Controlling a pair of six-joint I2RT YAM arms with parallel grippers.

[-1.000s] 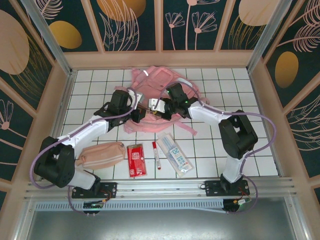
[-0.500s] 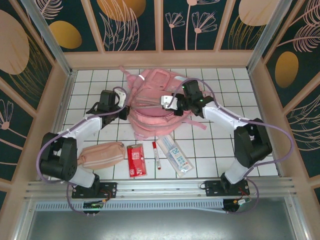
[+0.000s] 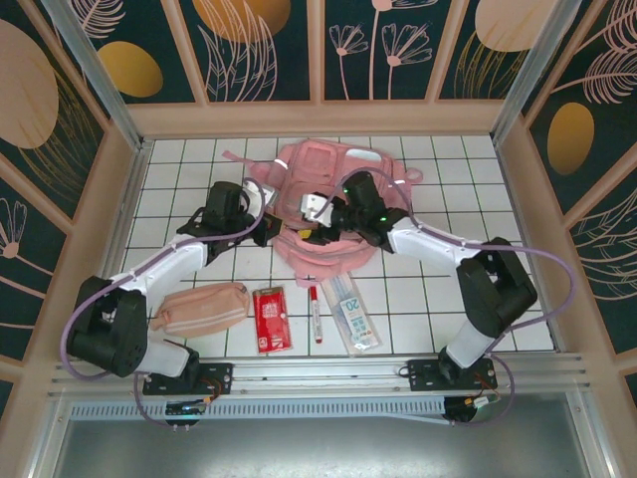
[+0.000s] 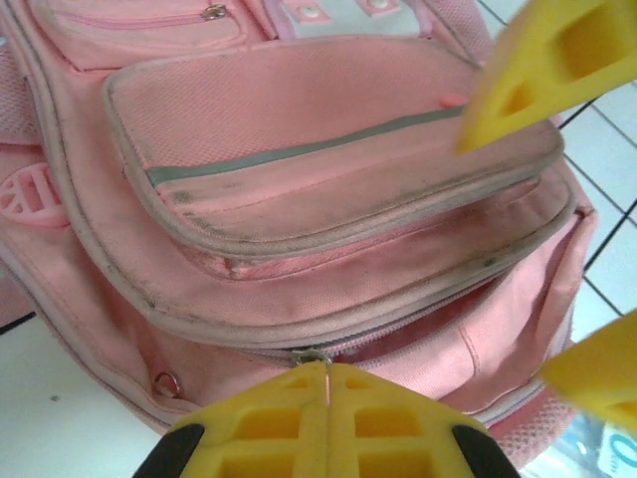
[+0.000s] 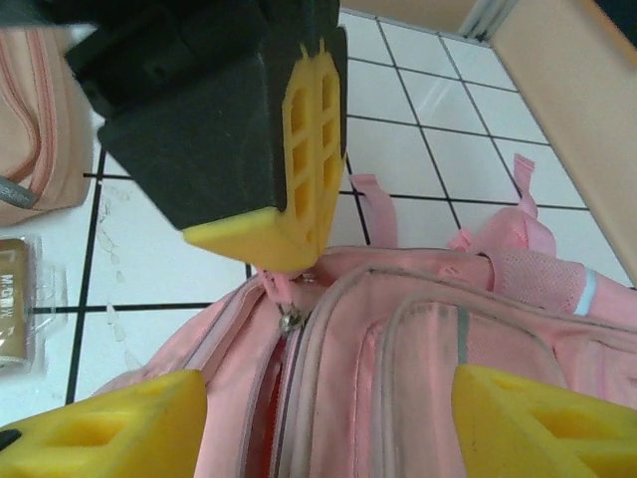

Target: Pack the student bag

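Observation:
The student bag (image 3: 338, 189) is a light-pink backpack lying on the tiled table at the centre back, front pockets up. My left gripper (image 3: 279, 231) is at its near left edge, shut on the pink zipper pull (image 5: 282, 286) of the main compartment. In the left wrist view its yellow fingers (image 4: 299, 418) press together on the pull's thin cord (image 4: 311, 356). The zip beside it gapes a little, showing a red lining (image 5: 261, 398). My right gripper (image 5: 328, 423) hovers open over the same corner of the bag (image 5: 418, 368), one finger on each side and nothing gripped between them.
On the tiles near the arm bases lie a peach pouch (image 3: 204, 307), a red packet (image 3: 271, 319), a red pen (image 3: 316, 313) and a clear ruler pack (image 3: 350, 311). Wooden walls (image 3: 318, 119) close the table in at the back and sides.
My right gripper has gone from shut to open and let go of the bag. The bag has settled flatter and nearer the middle. My left gripper stays shut on the zipper pull.

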